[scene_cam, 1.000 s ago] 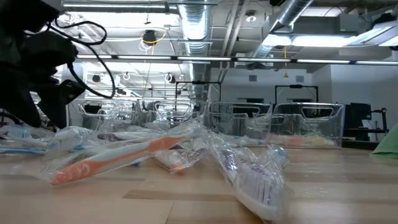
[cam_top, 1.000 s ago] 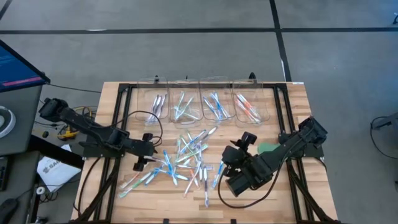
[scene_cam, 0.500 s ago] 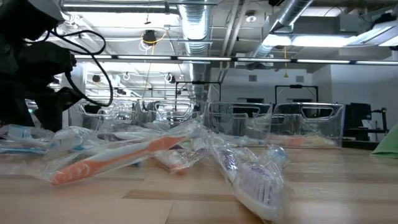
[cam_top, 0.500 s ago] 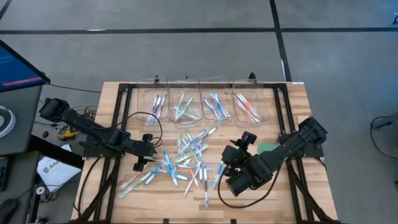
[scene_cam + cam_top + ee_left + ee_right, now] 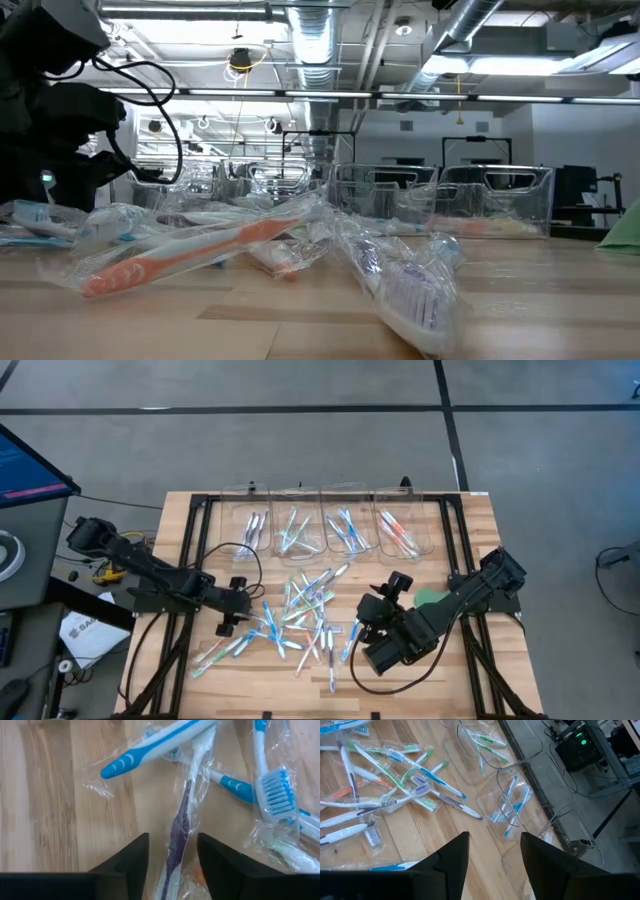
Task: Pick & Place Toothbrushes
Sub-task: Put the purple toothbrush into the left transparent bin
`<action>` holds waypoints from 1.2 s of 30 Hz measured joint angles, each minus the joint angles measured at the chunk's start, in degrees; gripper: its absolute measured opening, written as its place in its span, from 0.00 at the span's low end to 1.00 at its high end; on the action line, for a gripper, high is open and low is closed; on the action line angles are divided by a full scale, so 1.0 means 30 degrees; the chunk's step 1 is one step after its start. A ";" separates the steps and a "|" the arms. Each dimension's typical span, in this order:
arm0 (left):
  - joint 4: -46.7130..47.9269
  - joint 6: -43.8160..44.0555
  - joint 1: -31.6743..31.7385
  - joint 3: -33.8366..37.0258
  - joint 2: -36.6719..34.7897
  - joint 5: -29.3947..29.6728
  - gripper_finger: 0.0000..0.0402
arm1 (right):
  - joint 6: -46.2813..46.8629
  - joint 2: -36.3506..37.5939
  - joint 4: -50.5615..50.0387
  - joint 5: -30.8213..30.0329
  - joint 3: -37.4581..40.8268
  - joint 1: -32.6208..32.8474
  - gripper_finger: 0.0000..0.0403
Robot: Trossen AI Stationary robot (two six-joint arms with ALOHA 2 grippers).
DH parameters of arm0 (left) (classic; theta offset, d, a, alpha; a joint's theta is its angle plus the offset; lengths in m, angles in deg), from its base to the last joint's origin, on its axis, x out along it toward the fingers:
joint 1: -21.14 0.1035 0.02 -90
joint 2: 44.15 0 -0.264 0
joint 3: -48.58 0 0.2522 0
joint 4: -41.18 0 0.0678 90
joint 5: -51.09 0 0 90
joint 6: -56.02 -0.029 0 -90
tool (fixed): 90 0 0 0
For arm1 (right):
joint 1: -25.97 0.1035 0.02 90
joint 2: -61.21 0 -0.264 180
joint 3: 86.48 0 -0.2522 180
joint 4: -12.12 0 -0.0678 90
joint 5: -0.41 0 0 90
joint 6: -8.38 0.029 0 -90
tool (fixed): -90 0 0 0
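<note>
A loose pile of wrapped toothbrushes lies mid-table. More toothbrushes lie in four clear bins along the far edge. My left gripper is low over the pile's left end. It is open, one finger on each side of a purple-and-white toothbrush that lies flat on the wood in its wrapper; I see no touch. Blue toothbrushes lie crossed beyond it. My right gripper hangs open and empty above the table, right of the pile.
A green thing stands up on the table under the right arm. In the low view an orange toothbrush and a purple one lie close to the camera. Bare wood runs along the near edge.
My left gripper has tipped a little more steeply down over the pile's left end. The toothbrushes lie where they were.
</note>
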 joint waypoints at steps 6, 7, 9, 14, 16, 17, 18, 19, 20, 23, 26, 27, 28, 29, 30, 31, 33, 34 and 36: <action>-0.0013 0.0007 0.0000 0.0000 0.0000 -0.0007 0.14 | -0.0019 0.0000 0.0000 0.0000 0.0000 -0.0095 0.43; -0.0009 0.0009 0.0000 0.0000 0.0000 -0.0007 0.09 | -0.0026 0.0000 0.0000 -0.0007 0.0000 -0.0095 0.43; -0.0009 0.0096 0.0000 -0.0001 0.0000 -0.0118 0.04 | -0.0027 0.0000 0.0000 -0.0005 0.0000 -0.0095 0.43; -0.0004 0.1048 0.0000 -0.0007 -0.0011 -0.0502 0.03 | -0.0020 0.0000 -0.0022 0.0000 0.0000 -0.0095 0.43; 0.0079 0.1064 0.0000 -0.0007 -0.0174 -0.0502 0.02 | -0.0021 0.0000 -0.0028 -0.0006 0.0000 -0.0095 0.43; 0.0070 0.1064 0.0000 -0.0015 -0.0197 -0.0502 0.02 | -0.0019 0.0000 -0.0029 -0.0007 0.0000 -0.0095 0.43; 0.0139 0.1073 0.0000 -0.0064 -0.0191 -0.0500 0.02 | -0.0022 0.0000 -0.0027 -0.0001 0.0000 -0.0095 0.43; 0.0383 0.1098 0.0000 -0.0206 -0.0197 -0.0495 0.02 | -0.0027 0.0000 -0.0029 -0.0001 0.0000 -0.0095 0.43; 0.0705 0.1154 0.0000 -0.0411 -0.0189 -0.0494 0.02 | -0.0027 0.0000 -0.0029 -0.0007 0.0004 -0.0095 0.43; 0.2129 0.1209 0.0000 -0.1301 -0.0189 -0.0425 0.02 | -0.0027 0.0000 -0.0029 -0.0007 0.0007 -0.0105 0.43; 0.3008 0.1211 0.0000 -0.2411 -0.0192 -0.0117 0.02 | -0.0027 0.0000 -0.0029 -0.0007 0.0007 -0.0109 0.43; 0.3241 0.1172 -0.0004 -0.2824 -0.0197 0.0131 0.02 | -0.0027 0.0000 -0.0029 -0.0007 0.0007 -0.0109 0.43; 0.3575 0.1037 -0.0002 -0.3221 -0.0197 0.0480 0.02 | -0.0027 0.0000 -0.0029 -0.0007 0.0007 -0.0103 0.43; 0.3963 0.0887 -0.0007 -0.3591 -0.0189 0.1002 0.02 | -0.0027 0.0000 -0.0029 -0.0007 0.0007 -0.0104 0.43; 0.4363 0.0795 -0.0007 -0.3950 -0.0189 0.1771 0.02 | -0.0027 0.0000 -0.0029 -0.0007 0.0007 -0.0103 0.43; 0.4747 0.0787 -0.0015 -0.4330 -0.0189 0.2706 0.02 | -0.0027 0.0000 -0.0029 -0.0007 0.0007 -0.0102 0.43; 0.5404 0.0778 -0.0007 -0.5062 -0.0189 0.3996 0.02 | -0.0027 0.0000 -0.0031 -0.0007 0.0022 -0.0102 0.43; 0.5705 0.0834 -0.0003 -0.5323 -0.0189 0.4497 0.02 | -0.0027 0.0000 -0.0029 -0.0007 0.0022 -0.0102 0.43; 0.6093 0.1239 0.0000 -0.5737 -0.0182 0.5498 0.02 | -0.0027 0.0028 0.0034 -0.0035 0.0241 -0.0102 0.43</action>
